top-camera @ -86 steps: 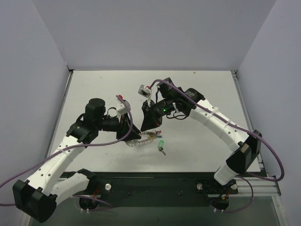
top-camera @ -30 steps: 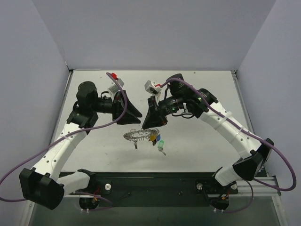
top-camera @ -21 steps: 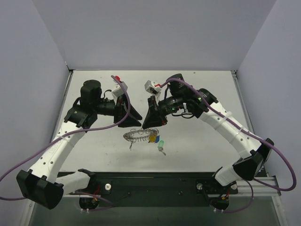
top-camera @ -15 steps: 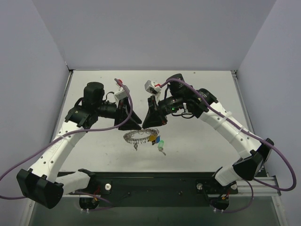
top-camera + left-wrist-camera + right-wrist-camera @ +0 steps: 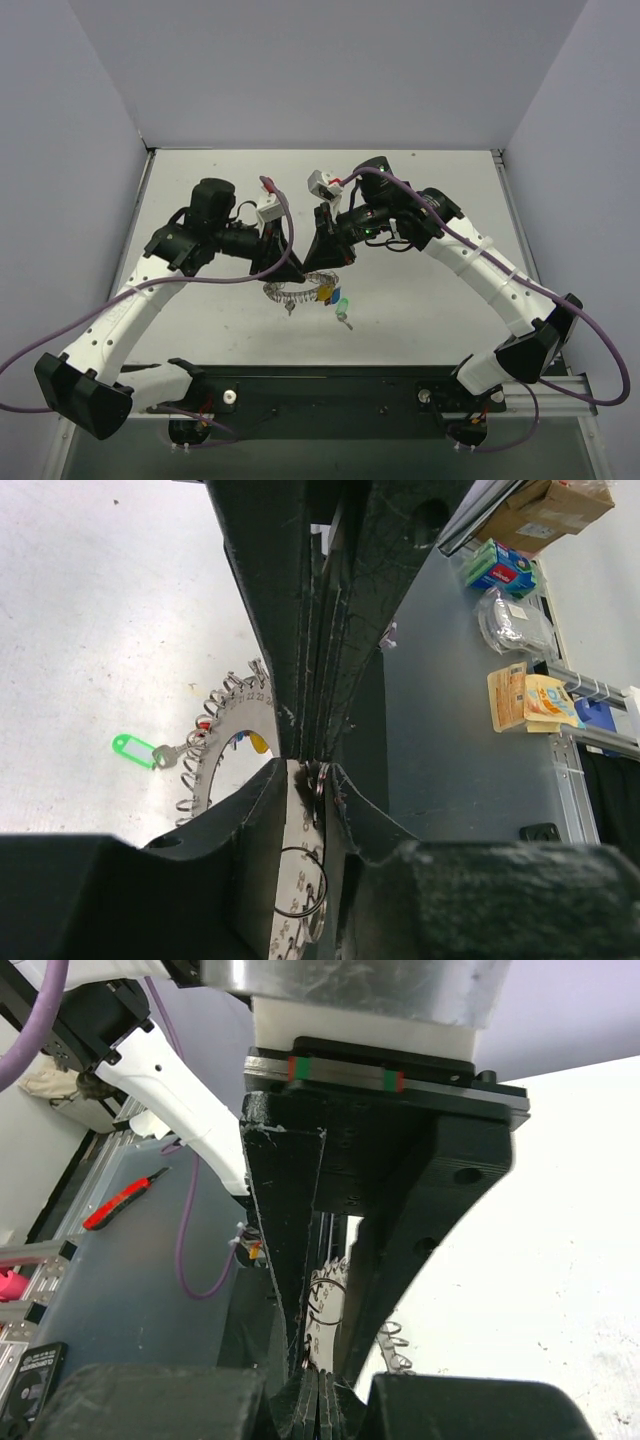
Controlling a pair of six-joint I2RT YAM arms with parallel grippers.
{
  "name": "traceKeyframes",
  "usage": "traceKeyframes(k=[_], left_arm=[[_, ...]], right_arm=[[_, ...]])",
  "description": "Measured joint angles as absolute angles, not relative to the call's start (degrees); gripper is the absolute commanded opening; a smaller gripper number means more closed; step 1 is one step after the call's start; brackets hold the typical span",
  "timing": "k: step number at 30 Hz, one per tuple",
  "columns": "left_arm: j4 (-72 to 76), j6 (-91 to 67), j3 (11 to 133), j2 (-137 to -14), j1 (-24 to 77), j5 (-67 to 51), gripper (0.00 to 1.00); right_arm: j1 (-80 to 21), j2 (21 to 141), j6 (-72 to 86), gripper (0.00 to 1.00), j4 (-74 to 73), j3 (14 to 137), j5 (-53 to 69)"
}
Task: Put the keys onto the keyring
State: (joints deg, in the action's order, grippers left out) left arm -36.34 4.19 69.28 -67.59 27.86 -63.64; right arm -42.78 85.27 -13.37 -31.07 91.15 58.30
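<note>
The silvery keyring (image 5: 289,293) hangs well above the table between both grippers. My right gripper (image 5: 319,268) is shut on its flat band; its tips (image 5: 320,1400) pinch the band's edge. My left gripper (image 5: 289,270) meets it from the other side, and its jaws (image 5: 312,770) are closing round the band (image 5: 225,740) and a small split ring. A yellow key (image 5: 258,742) and a blue one (image 5: 328,294) hang at the ring. A green key (image 5: 130,748) lies on the table beside the rim. A further small key (image 5: 346,321) hangs from the ring.
The white table (image 5: 420,180) is walled at the left, right and back. Purple cables (image 5: 470,265) trail along both arms. A black rail (image 5: 320,395) with the arm bases runs along the near edge.
My left gripper has risen a little at the keyring, and its jaws have narrowed round the band. The right gripper has risen too, and the key on the table has not moved.
</note>
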Motion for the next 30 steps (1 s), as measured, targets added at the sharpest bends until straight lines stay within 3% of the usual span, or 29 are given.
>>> traceKeyframes(k=[2,3,6,10,12,13,16,20,23,30], left_arm=[[-36.14,3.7,69.28,-67.59,28.23,-63.33,0.24],[-35.83,3.53,69.28,-67.59,28.47,-63.2,0.14],[-34.65,2.68,69.28,-67.57,28.73,-62.96,0.0],[-33.39,1.69,69.08,-67.51,28.88,-62.08,0.0],[-32.27,1.28,68.38,-67.18,28.97,-61.69,0.0],[-31.51,0.78,67.85,-66.83,29.04,-61.45,0.0],[-28.95,-0.43,65.89,-65.39,29.3,-60.05,0.0],[-25.04,-2.46,62.48,-63.02,29.32,-58.65,0.0],[-21.23,-4.27,59.75,-60.66,29.32,-57.89,0.0],[-8.6,-9.19,52.69,-53.6,29.32,-56.73,0.0]], right_arm=[[-42.78,85.27,-13.34,0.0,-31.09,91.15,58.17],[-42.78,85.27,-13.34,0.0,-31.09,91.15,58.15],[-42.7,85.27,-13.28,0.0,-31.16,91.15,57.93],[-42.39,85.27,-13.15,0.03,-31.24,91.15,57.98],[-42.35,85.27,-13.17,0.17,-31.33,91.15,57.76],[-42.35,85.27,-13.15,0.32,-31.4,91.15,57.71],[-42.35,85.14,-12.75,0.54,-30.44,91.13,57.69],[-41.89,82.21,-11.16,0.7,-25.45,87.09,57.3],[-39.77,76.27,-8.51,0.73,-20.08,80.49,57.3],[-37.76,71.68,-4.86,0.61,-14.0,77.67,58.08]])
